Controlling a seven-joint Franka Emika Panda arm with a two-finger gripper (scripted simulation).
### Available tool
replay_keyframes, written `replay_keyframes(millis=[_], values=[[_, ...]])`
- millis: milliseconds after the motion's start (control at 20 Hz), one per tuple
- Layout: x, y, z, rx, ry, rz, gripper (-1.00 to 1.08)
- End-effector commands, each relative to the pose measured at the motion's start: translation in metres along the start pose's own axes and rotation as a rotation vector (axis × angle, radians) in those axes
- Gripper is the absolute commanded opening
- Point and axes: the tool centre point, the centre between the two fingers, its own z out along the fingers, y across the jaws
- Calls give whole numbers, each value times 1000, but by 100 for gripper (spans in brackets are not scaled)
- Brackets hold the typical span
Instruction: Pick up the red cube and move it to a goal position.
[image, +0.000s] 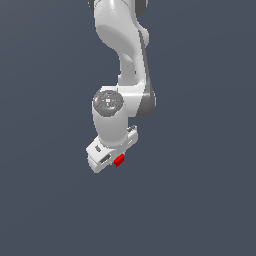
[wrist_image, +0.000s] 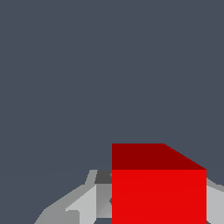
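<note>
The red cube (image: 118, 160) is a small bright red block that sits between the fingers of my white gripper (image: 118, 159), at the lower end of the arm in the exterior view. In the wrist view the red cube (wrist_image: 159, 192) fills the space between the grey fingers (wrist_image: 89, 203), one on each side of it and touching it. My gripper (wrist_image: 159, 210) is shut on the cube. The fingertips are mostly hidden behind the cube and the hand. No goal marker shows in either view.
The white arm (image: 120, 35) reaches down from the top of the exterior view. Around it is only a plain dark grey-blue ground (image: 200, 200), with no other objects or edges in view.
</note>
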Motion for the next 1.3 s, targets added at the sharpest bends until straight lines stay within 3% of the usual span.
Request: replay_keyframes(millis=[0, 900, 1250], values=[[-3, -2, -30, -1, 1, 0, -100], [-25, -17, -242, -1, 2, -2, -100], [-31, -19, -308, 0, 2, -1, -100]])
